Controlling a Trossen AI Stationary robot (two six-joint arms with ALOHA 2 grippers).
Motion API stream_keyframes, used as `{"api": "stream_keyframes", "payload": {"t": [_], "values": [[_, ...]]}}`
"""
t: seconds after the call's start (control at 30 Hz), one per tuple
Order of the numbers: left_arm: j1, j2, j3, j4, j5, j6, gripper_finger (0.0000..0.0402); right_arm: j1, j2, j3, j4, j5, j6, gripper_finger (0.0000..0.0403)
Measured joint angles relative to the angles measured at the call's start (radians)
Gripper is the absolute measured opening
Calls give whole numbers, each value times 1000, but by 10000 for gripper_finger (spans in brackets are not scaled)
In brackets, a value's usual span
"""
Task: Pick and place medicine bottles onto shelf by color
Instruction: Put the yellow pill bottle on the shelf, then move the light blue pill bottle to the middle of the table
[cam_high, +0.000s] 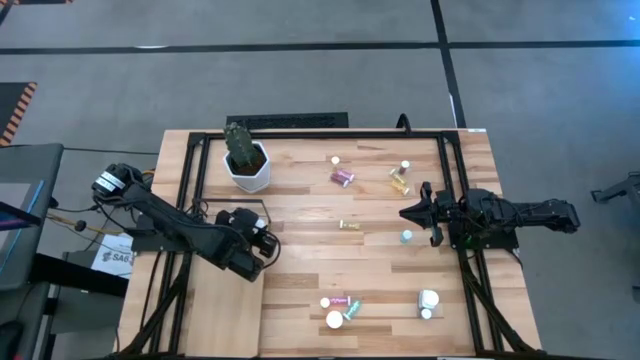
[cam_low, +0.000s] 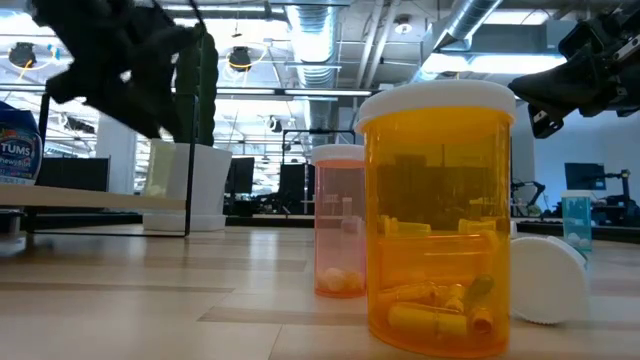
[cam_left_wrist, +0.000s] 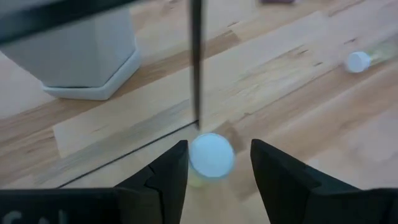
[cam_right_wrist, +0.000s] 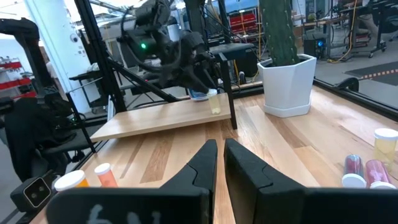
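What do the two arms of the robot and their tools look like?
Both arms are dark, almost black, built from jointed segments. The left arm has a white label near its base and loose cables beside it. Each tool, left and right, has two dark, angular fingers that taper toward the tips.

The left arm reaches in from the left side, its left gripper (cam_left_wrist: 214, 163) low with fingers parted. The right arm lies stretched from the right, its right gripper (cam_right_wrist: 220, 163) closed, fingers together.
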Motion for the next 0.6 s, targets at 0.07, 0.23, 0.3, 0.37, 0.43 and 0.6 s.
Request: {"api": "stream_keyframes", "payload": {"t": [0.07,0.23,0.3,0.37,0.43,0.6], "values": [[0,0,42,-29,11,0,162,0,0,0,0,0,0,56],[1,0,151,-78,39,50,162,0,0,0,0,0,0,56],[6,0,187,-98,58,70,161,0,0,0,0,0,0,56],[11,0,216,-95,60,104,159,0,0,0,0,0,0,56],[20,0,248,-90,59,147,157,0,0,0,0,0,0,56],[61,0,312,14,43,335,153,0,0,0,0,0,0,56]]}}
